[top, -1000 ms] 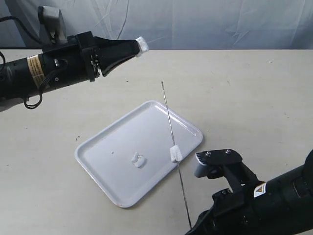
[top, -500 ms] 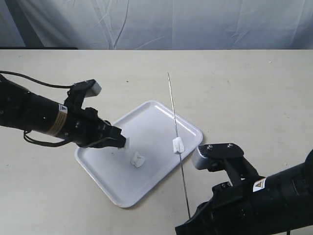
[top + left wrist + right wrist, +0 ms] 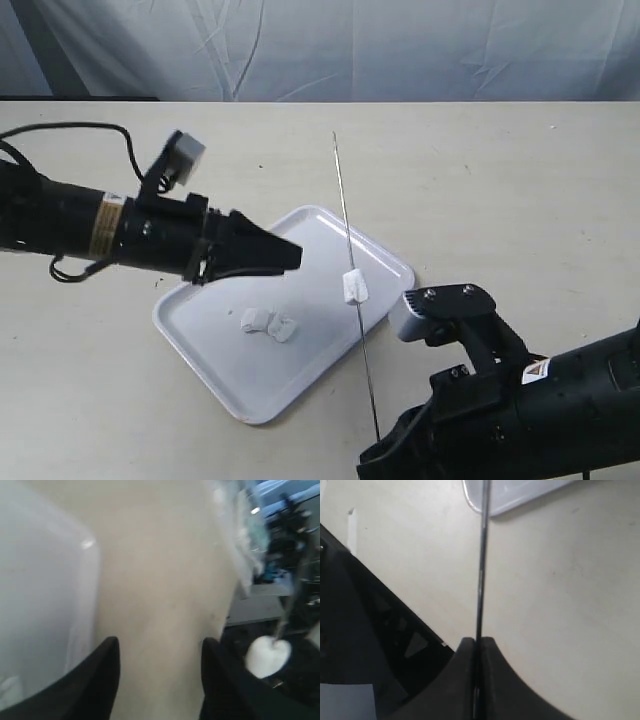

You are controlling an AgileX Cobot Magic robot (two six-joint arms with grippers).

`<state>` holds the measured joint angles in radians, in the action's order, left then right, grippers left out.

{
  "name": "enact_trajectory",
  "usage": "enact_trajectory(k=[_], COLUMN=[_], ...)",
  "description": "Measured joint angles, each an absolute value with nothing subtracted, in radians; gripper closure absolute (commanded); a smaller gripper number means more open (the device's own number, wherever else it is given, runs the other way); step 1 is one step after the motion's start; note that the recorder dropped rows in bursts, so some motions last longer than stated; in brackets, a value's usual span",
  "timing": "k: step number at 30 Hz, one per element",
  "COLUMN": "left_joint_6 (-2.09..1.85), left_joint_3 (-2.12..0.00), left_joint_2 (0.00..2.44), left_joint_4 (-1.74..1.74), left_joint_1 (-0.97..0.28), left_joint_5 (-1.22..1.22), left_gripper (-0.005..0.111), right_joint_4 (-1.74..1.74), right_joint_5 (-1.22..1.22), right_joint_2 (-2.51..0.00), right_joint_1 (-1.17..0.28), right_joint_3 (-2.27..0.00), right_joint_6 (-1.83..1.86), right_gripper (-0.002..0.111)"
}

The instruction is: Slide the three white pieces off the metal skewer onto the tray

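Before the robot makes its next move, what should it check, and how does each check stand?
1. Grip: right fingers shut on the metal skewer: ok.
2. Free hand: left fingers open and empty: ok.
3. Done so far: first white piece and second white piece lie in the tray: ok.
4. All off the rod: not ok, the third white piece sits on the skewer.
5. That piece directly above the tray: cannot tell; it appears near the tray's edge.
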<state>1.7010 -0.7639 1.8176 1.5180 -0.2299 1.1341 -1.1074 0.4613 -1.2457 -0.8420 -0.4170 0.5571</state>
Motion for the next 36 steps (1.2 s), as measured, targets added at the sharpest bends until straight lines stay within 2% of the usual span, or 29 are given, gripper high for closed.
enact_trajectory(k=[5,16,27,36], left_joint_6=[1.634,1.681,1.681,1.659], left_joint_3=[-0.767,-0.767,-0.767,-0.767], left_joint_2=[1.758,1.652,1.568,1.567], left_joint_4=[1.485,1.473,1.427,1.427], left_joint_1=[-0.214,-0.214,-0.317,-0.328], left_joint_5=[1.207,1.210,1.214,1.216], left_gripper=[0.059,0.059,0.059,0.059], right_joint_4=[-1.196,-1.262,-1.287,-1.313], right_joint_5=[0.464,0.398,0.392,0.431], right_joint_2=[-1.215,-1.201,-1.211,-1.211], right_joint_1=[-0.842,-0.842,-0.842,-0.842], right_joint_3=[-0.426,-0.490,-0.490,-0.501], right_joint_6=[0.655,0.697,0.696,0.696], right_gripper=[0.109,0.109,0.109,0.109])
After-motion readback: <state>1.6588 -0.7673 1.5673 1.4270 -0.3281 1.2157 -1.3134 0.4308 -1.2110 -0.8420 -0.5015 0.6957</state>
